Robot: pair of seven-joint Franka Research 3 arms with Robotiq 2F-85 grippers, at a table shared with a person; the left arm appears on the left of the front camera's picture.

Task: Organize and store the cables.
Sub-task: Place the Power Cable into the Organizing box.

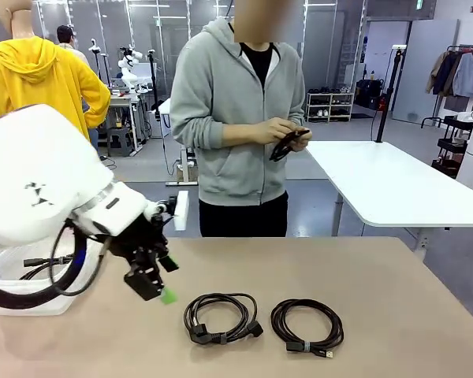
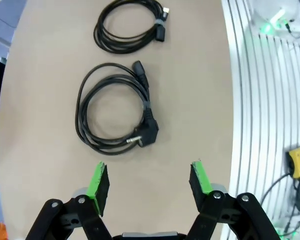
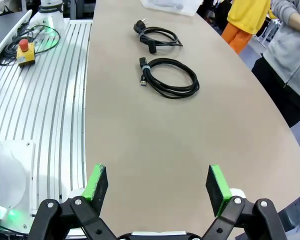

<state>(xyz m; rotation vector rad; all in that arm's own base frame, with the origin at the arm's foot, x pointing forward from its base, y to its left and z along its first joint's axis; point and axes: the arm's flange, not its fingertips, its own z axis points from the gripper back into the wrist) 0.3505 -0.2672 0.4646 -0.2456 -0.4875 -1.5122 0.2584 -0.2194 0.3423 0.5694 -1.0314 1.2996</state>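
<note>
Two coiled black cables lie on the tan table. The cable with a power plug (image 1: pixel 221 317) is on the left, and a thinner cable with a small plug (image 1: pixel 307 327) is to its right. My left gripper (image 1: pixel 167 280) hangs open just left of the plug cable (image 2: pixel 112 117), above the table, with nothing between its pads (image 2: pixel 97 180); the thinner cable (image 2: pixel 130 30) lies beyond. My right gripper (image 3: pixel 157 182) is open over bare table, well short of the thinner cable (image 3: pixel 170 77) and the plug cable (image 3: pixel 157 36). The person holds a third cable (image 1: pixel 288 143) in both hands.
A white bin (image 1: pixel 8 303) holding dark cords stands at the table's left edge, behind my left arm, and appears again as the bin (image 3: pixel 170 5) at the far end. A ribbed metal base with a yellow stop button (image 3: pixel 24 50) flanks the table. Another white table (image 1: pixel 386 181) stands behind.
</note>
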